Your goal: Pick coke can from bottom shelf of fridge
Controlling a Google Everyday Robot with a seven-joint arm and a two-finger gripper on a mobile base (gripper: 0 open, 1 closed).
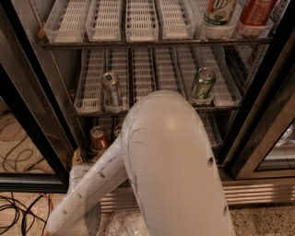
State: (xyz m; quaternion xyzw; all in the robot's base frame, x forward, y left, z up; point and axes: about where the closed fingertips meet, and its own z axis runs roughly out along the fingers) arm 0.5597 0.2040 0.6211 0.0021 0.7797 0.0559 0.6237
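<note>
The coke can (98, 138) is small and red with a silver top. It stands upright at the left of the bottom shelf (209, 131) of the fridge (258, 120). My white arm (170, 161) fills the middle of the view and hides most of that shelf. My gripper (76, 161) shows only as a tan and white end low at the left, just left of and below the coke can, apart from it. A second can top (118, 132) peeks out to the right of the coke can, half hidden by the arm.
On the shelf above stand a silver-striped can (111, 90) and a green can (202, 85). Two bottles (219, 14) stand at the top right. The black door frame (27, 138) is at the left. Cables (18, 212) and a plastic bag (122, 223) lie on the floor.
</note>
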